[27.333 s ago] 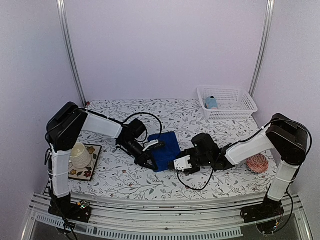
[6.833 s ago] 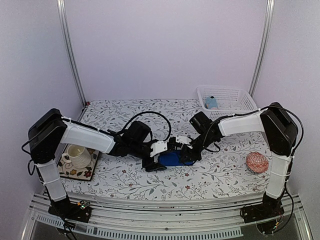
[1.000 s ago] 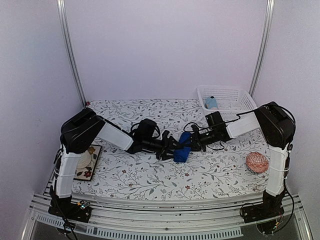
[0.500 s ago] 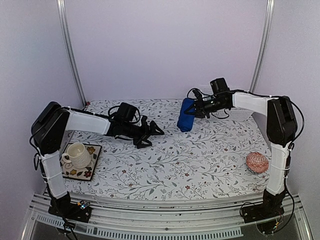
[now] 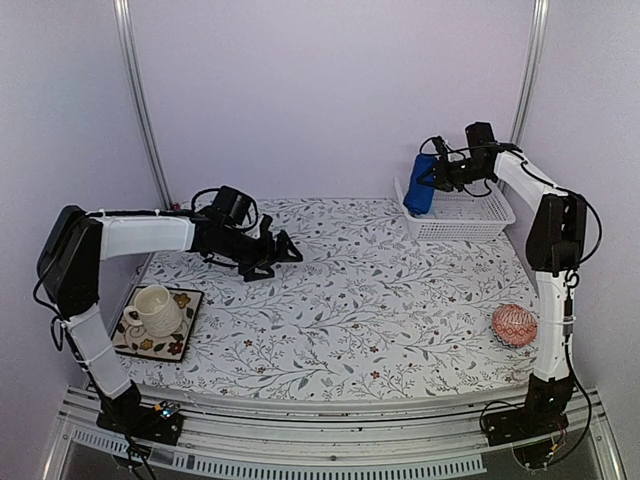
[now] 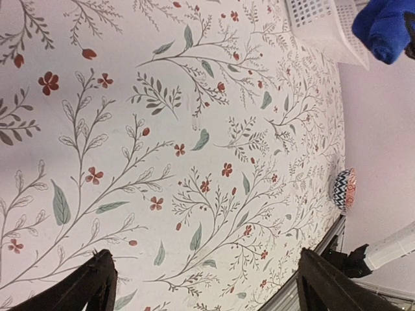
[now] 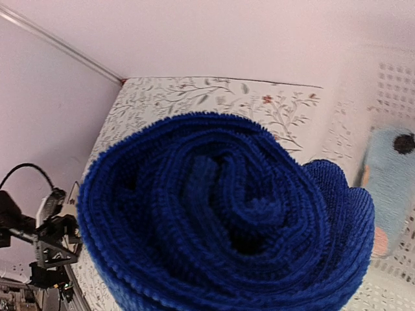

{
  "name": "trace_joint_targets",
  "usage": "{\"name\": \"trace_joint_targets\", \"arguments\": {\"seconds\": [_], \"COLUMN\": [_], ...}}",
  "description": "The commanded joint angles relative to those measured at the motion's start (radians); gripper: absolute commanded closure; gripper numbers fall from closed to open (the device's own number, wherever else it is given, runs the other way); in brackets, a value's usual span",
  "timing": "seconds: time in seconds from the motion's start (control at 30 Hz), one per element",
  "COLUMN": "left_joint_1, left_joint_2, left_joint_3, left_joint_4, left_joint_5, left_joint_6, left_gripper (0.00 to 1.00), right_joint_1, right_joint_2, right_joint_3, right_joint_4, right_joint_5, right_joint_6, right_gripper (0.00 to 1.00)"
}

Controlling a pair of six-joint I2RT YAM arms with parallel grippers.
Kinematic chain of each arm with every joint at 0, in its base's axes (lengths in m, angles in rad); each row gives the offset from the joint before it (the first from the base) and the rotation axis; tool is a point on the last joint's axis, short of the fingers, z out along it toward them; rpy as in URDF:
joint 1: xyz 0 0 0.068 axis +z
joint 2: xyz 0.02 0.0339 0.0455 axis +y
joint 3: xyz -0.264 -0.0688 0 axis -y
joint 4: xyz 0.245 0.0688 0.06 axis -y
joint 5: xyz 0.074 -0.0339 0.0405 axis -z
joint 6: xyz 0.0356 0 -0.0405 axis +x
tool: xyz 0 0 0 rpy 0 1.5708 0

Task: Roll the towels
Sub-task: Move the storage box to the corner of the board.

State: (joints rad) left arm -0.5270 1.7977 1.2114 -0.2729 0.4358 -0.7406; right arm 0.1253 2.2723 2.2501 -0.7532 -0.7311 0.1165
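Left pincer spread wide, low over the desk, pulled back leftward. Right pincer clamped on the rolled royal-blue towel: tight spiral cylinder, long axis near upright, airborne at the white basket's left rim, carried there from mid-desk. Light-blue towel lies inside the basket.

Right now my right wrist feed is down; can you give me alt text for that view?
A rolled royal-blue towel fills most of the frame, its spiral end facing the camera. Behind it lies the floral-print table, and at the right edge a white basket holds a light-blue towel.
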Motion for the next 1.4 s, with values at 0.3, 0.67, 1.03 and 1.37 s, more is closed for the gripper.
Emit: {"name": "trace_joint_targets", "arguments": {"seconds": [0.3,0.67,1.03,1.37], "left_joint_1": [0.033,0.078,0.091,0.102], "left_joint_2": [-0.043,0.003,0.027,0.063], "left_joint_3": [0.016,0.074,0.116,0.204], "left_joint_4": [-0.075,-0.133,-0.14,-0.169], "left_joint_5": [-0.004,0.038,0.061,0.095], "left_joint_6": [0.084,0.134,0.123,0.111], "left_gripper": [0.03,0.03,0.03,0.03], "right_joint_1": [-0.136,-0.203,-0.203,-0.202], "right_joint_2": [0.22,0.288,0.257,0.023], "right_joint_3": [0.14,0.175,0.096,-0.231], "right_joint_4": [0.132,0.191,0.057,0.052], "right_joint_5": [-0.01,-0.001,0.177,0.125], "right_joint_6": [-0.017,-0.054,-0.171,-0.174], "right_gripper": [0.98,0.97,0.98,0.98]}}
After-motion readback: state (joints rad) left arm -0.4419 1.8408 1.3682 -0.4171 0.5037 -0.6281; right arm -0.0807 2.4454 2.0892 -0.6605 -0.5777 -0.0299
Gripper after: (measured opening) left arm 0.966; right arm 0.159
